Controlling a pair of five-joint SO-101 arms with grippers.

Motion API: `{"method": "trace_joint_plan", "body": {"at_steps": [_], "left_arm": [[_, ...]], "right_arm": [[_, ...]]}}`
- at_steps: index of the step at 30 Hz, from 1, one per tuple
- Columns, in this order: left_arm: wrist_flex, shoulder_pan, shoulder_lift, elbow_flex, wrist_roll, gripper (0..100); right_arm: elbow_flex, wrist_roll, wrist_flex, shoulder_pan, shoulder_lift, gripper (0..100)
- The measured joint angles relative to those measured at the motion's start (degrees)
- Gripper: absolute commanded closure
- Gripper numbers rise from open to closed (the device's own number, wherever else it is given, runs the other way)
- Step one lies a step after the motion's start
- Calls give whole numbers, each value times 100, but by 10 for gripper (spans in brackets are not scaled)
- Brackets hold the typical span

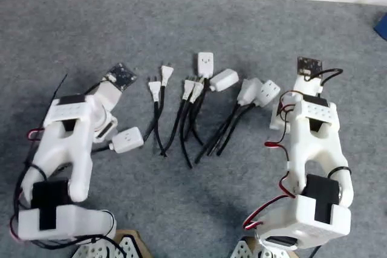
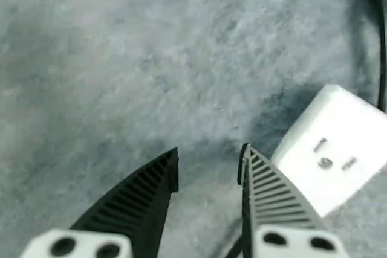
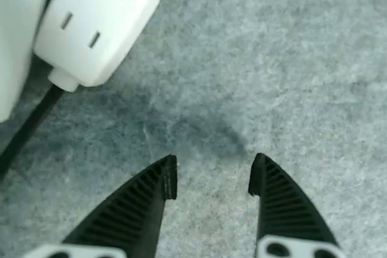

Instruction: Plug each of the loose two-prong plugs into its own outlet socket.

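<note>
The left gripper [image 2: 208, 161], jaws parted, hangs over carpet [image 2: 121, 58], an outlet socket [image 2: 335, 149] beside one finger. The right gripper [image 3: 211, 170], likewise parted, is near a second socket [image 3: 97, 22]. The high view adds loose plugs [image 1: 162, 83] between the grippers.

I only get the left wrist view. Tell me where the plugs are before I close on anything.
Observer: The nearest plug lies loose on the mat, apart from the left gripper, toward the other arm.
Operator: Report the right gripper.
Observer: The right gripper is open and holds nothing.
Operator: Say what is near it.
Observer: A socket with its cord lies just beyond its fingertips, untouched.
</note>
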Motion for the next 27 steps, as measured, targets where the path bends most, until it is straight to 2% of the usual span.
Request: {"method": "trace_joint_plan", "body": {"at_steps": [4,10,13,16,21,27], "left_arm": [[132,105,158,-598,281,808],[2268,457,-686,-1371,404,808],[2796,659,-1495,-985,404,808],[2778,1011,-2171,-44,404,808],[1653,1204,-2497,1363,422,808],[862,1204,-1934,1459,431,808]], "right_arm": [[0,0,0,18,0,793],[0,0,0,9,0,793],[0,0,0,0,0,793],[0,0,0,0,0,793],[0,0,0,9,0,793],[9,0,0,-35,0,793]]}}
